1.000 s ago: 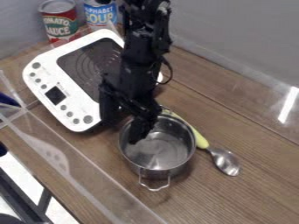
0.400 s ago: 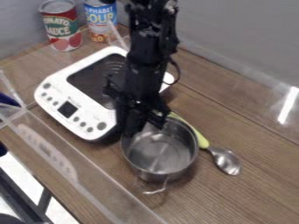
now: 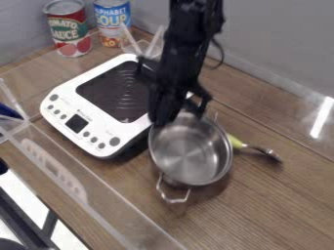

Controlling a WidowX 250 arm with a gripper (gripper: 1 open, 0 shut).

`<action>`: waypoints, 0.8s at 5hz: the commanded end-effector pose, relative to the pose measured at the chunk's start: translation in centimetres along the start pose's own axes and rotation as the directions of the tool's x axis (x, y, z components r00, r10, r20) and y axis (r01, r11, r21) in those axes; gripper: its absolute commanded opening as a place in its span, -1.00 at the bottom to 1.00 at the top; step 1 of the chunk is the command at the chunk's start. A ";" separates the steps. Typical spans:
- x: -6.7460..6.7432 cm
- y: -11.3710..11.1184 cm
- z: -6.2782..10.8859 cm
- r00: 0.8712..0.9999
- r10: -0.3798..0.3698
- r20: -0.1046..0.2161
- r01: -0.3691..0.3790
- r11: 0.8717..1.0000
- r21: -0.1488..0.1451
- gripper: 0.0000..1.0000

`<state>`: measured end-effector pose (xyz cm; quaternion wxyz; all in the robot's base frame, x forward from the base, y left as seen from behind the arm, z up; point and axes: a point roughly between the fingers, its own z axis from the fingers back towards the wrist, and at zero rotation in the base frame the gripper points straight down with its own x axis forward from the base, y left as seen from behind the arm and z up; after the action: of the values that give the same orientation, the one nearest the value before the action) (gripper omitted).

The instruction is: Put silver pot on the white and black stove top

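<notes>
The silver pot [image 3: 193, 156] hangs tilted just above the wooden table, its open mouth turned toward the camera and one loop handle at its near side. My gripper [image 3: 175, 116] points down and is shut on the pot's far rim. The white and black stove top [image 3: 94, 104] lies flat to the left of the pot, with its row of buttons on the near left side. Its black centre is bare, and the pot's left edge overlaps the stove's right corner in this view.
A metal spoon [image 3: 257, 150] lies on the table right of the pot, mostly hidden behind it. Two cans [image 3: 64, 24] [image 3: 112, 17] stand at the back left. Clear plastic walls edge the table at the front and right.
The gripper closed on the pot's rim and rose with it. The pot has come off the table, tilted and shifted slightly right; it now covers most of the spoon.
</notes>
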<state>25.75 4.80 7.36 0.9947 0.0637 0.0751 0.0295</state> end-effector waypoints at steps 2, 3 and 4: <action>2.0 2.1 5.3 0.998 0.060 0.036 -0.062 0.997 0.048 -1.00; 2.2 2.8 6.6 0.995 0.091 0.036 -0.093 0.994 0.062 -1.00; 2.1 2.7 8.1 0.997 0.057 0.052 -0.061 0.995 0.082 -1.00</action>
<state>28.26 6.55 13.36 0.9900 0.0974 0.0847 0.0562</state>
